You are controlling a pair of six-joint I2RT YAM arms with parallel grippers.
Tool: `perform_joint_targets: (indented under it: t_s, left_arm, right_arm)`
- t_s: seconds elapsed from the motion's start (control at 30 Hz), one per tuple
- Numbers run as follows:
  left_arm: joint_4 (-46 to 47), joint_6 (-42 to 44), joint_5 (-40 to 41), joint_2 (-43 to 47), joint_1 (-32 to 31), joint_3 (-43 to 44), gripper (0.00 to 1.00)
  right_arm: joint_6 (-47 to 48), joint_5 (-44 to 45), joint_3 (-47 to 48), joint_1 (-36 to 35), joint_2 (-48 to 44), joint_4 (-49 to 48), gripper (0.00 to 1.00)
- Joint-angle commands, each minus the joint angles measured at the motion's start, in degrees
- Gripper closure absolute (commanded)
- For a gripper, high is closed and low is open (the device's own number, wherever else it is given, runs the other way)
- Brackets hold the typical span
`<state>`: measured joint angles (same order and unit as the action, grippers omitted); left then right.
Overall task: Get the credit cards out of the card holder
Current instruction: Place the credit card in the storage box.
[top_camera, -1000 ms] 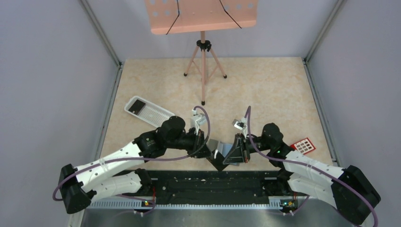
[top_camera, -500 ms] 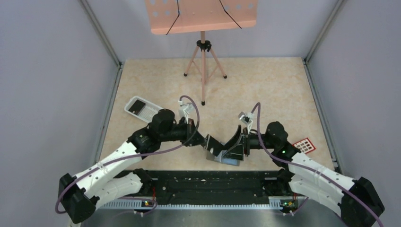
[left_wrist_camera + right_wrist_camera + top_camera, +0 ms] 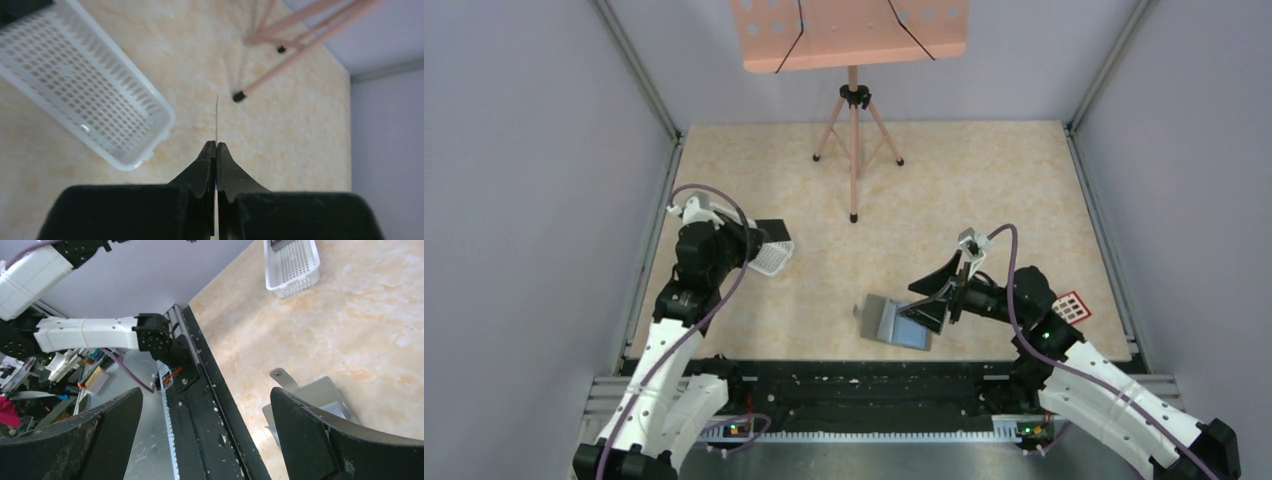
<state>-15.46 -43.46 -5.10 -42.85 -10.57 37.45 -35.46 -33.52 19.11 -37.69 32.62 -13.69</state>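
The card holder lies open on the table near the front edge, grey with a bluish inside; the right wrist view shows one grey half. Just to its right my right gripper hangs open with nothing between its fingers. My left gripper is shut on a credit card, seen edge-on as a thin line. From above, this card is a dark rectangle sticking out over the white tray. A red credit card lies flat on the table at the right.
The white ribbed tray sits at the left, with a dark card at its far end. A pink music stand's tripod stands at the back centre. Grey walls close in both sides. The black base rail runs along the front edge.
My left arm has swung from the card holder to the tray, carrying the card. My right gripper has opened, released the holder and drawn back to the right. The holder now lies flat.
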Motion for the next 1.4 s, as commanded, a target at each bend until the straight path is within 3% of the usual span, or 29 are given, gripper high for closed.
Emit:
perform_joint_targets:
  t_s: [0.0, 0.2, 0.5, 0.9, 1.17, 1.37]
  left_arm:
    - [3.29, -2.39, 11.33, -0.34, 6.62, 0.04, 1.00]
    - [9.87, -5.03, 14.41, -3.00, 16.51, -1.94, 1.00]
    - [20.86, -10.43, 11.93, -14.43, 24.64, -3.54, 1.00]
    - [30.56, -11.58, 7.17, -30.64, 30.21, -2.29, 1.00]
    - [39.12, -12.14, 1.60, -38.05, 31.18, -3.50, 1.00]
    - [39.27, -10.59, 2.23, -40.81, 31.66, -3.13, 1.00]
  right_arm:
    - [0.94, 2.64, -1.70, 0.16, -1.09, -1.03, 0.01]
    - [1.38, 1.07, -3.02, 0.16, -1.35, -2.76, 0.02]
    - [3.68, 2.27, -3.92, 0.21, -2.03, -2.63, 0.02]
    - [3.90, 2.67, -3.74, 0.16, -4.75, -1.90, 0.03]
    - [3.68, 3.26, -4.49, 0.16, -4.52, -3.28, 0.03]
    - [4.48, 3.52, -3.06, 0.14, -3.63, -1.59, 0.03]
